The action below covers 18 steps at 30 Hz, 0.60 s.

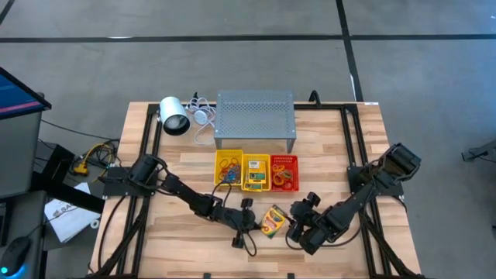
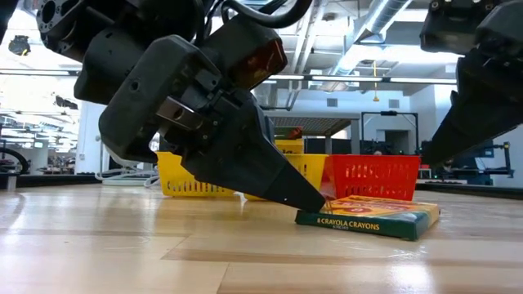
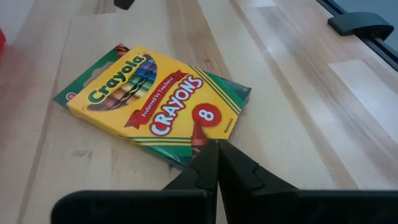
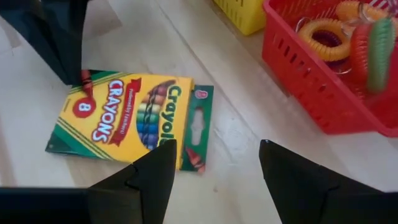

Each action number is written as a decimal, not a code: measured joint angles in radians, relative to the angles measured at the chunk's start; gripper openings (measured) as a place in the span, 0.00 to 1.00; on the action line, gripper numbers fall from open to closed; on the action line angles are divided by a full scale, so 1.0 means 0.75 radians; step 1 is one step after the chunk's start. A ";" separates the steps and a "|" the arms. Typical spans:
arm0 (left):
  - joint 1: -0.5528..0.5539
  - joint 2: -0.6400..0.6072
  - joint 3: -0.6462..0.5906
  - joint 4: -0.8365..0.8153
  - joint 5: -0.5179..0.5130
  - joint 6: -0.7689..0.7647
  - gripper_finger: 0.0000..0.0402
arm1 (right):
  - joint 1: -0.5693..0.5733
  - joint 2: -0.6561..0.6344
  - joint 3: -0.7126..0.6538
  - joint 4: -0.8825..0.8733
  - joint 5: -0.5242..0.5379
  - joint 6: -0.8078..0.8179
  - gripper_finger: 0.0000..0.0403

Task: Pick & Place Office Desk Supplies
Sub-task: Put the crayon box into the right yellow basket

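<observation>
A yellow-and-green crayon box (image 1: 273, 221) (image 3: 155, 99) (image 4: 124, 115) lies flat on the wooden table, label up, in front of three baskets. My left gripper (image 1: 254, 223) (image 3: 216, 148) (image 2: 315, 202) reaches in from the table's left, shut, with its tips at the box's end. My right gripper (image 1: 301, 225) (image 4: 214, 158) hovers open just right of and above the box, touching nothing. Coloured rings lie in the red basket (image 4: 323, 93). More crayon boxes fill the middle yellow basket (image 1: 256, 172), and rubber bands and rings the left yellow basket (image 1: 228, 169). My left gripper's shut fingertips (image 3: 208, 158) meet the crayon box at its short end, by the corner printed "8" (image 3: 205, 127). The fingers slant down from the table's left toward that edge (image 2: 327, 211). The box stays flat on the table.
A grey perforated stand (image 1: 256, 116) and a white cylindrical lamp (image 1: 174, 116) sit at the far edge behind the baskets. Black frame rails (image 1: 147, 155) run along both table sides. Bare wood lies near the front edge.
</observation>
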 joint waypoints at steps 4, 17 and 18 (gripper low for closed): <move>-0.003 0.000 -0.001 -0.007 -0.001 0.000 0.00 | -0.011 0.000 0.000 -0.005 -0.073 0.002 0.56; -0.004 0.000 -0.002 -0.015 0.000 0.001 0.00 | -0.026 -0.001 0.000 -0.023 -0.102 -0.005 0.56; -0.004 0.000 -0.002 -0.015 0.000 0.004 0.00 | -0.030 -0.001 -0.006 -0.015 -0.103 -0.007 0.56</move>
